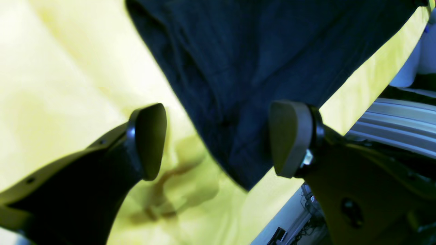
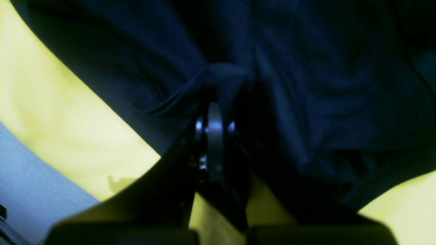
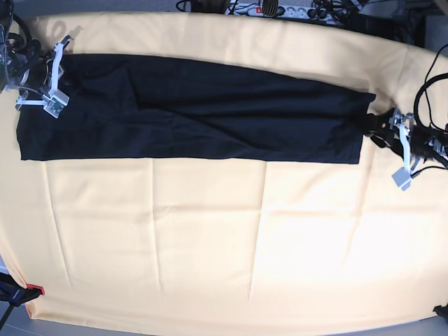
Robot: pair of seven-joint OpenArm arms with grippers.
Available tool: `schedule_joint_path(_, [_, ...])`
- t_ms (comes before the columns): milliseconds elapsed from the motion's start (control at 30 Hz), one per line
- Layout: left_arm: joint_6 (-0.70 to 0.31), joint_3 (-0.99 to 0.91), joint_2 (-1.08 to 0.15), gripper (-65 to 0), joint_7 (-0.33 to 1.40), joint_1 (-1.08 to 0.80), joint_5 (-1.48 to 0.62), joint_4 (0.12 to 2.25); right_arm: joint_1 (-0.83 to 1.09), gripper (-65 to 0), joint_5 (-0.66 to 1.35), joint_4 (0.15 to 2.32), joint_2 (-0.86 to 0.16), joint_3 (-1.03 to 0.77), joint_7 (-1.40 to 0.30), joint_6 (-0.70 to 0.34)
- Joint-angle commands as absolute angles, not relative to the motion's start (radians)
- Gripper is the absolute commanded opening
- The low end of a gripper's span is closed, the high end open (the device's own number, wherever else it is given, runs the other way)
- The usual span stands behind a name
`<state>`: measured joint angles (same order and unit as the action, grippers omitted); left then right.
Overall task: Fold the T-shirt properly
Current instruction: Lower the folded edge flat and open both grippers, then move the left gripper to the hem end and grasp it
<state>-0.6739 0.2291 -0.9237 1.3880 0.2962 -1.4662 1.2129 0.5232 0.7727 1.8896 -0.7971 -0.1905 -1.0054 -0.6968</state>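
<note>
The plain black soft T-shirt (image 3: pixel 189 108) lies flat in a long band on the pale yellow tablecloth (image 3: pixel 224 238), running left to right. The right end effector (image 2: pixel 218 102) pinches its one end. The left end effector (image 1: pixel 218 139) is spread wide over the other end's corner.

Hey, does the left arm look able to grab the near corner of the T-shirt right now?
Probably yes. The left claw is open, with the T-shirt corner lying on the yellow cloth between its pads, and nothing blocks it.
</note>
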Motion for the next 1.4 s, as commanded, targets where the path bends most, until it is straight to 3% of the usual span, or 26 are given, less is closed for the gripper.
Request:
schedule_joint_path(0, [-0.680, 0.220, -0.960, -16.4, 1.388, 0.316, -1.484, 1.222, 0.521, -65.0, 0.813, 1.904, -0.817, -0.199, -1.017, -0.698])
schedule_joint_path(100, [-0.680, 0.220, -0.986, -16.4, 1.388, 0.316, -1.484, 1.222, 0.521, -64.9, 0.912, 1.911, -0.817, -0.199, -1.113, -0.698])
schedule_joint_path(133, [-0.680, 0.220, -0.997, -16.4, 1.388, 0.316, -1.484, 1.222, 0.521, -61.8, 0.927, 1.917, -0.817, -0.199, -1.148, -0.698])
schedule_joint_path(267, [-0.681, 0.220, -1.037, -16.4, 1.388, 0.317, -1.484, 1.222, 0.521, -35.5, 0.976, 1.967, -0.818, -0.199, -1.244, -0.698])
schedule_joint_path(333, [-0.681, 0.220, -1.053, -16.4, 1.388, 0.317, -1.484, 1.222, 0.521, -29.1, 1.007, 2.019, -0.818, -0.200, -1.248, -0.698])
schedule_joint_path(567, [-0.688, 0.220, -1.077, -16.4, 1.388, 0.316, -1.484, 1.222, 0.521, -29.2, 1.033, 2.297, -0.817, -0.318, -1.266, -0.698])
schedule_joint_path(700, [-0.688, 0.220, -1.077, -16.4, 1.386, 0.316, -1.484, 1.222, 0.521, -29.7, 1.027, 2.351, -0.792, -0.435, -1.120, -0.624])
schedule_joint_path(767, [-0.688, 0.220, -1.077, -16.4, 1.384, 0.316, -1.484, 1.222, 0.521, -38.3, 0.990, 2.324, -0.742, -0.453, -1.050, -0.609])
schedule_joint_path(900, [-0.688, 0.220, -1.074, -16.4, 1.378, 0.316, -1.484, 1.222, 0.520, -65.0, 0.960, 2.189, -0.615, -0.450, -0.947, -0.669])
schedule_joint_path(1100, [-0.688, 0.220, -1.044, -16.4, 1.377, 0.313, -1.484, 1.222, 0.457, -65.0, 0.818, 1.912, -0.477, -0.450, -0.887, -0.698])
schedule_joint_path(1367, [-0.682, 0.162, -1.011, -16.4, 1.383, 0.310, -1.465, 1.205, 0.402, -65.0, 0.807, 1.693, -0.444, -0.450, -0.882, -0.698])
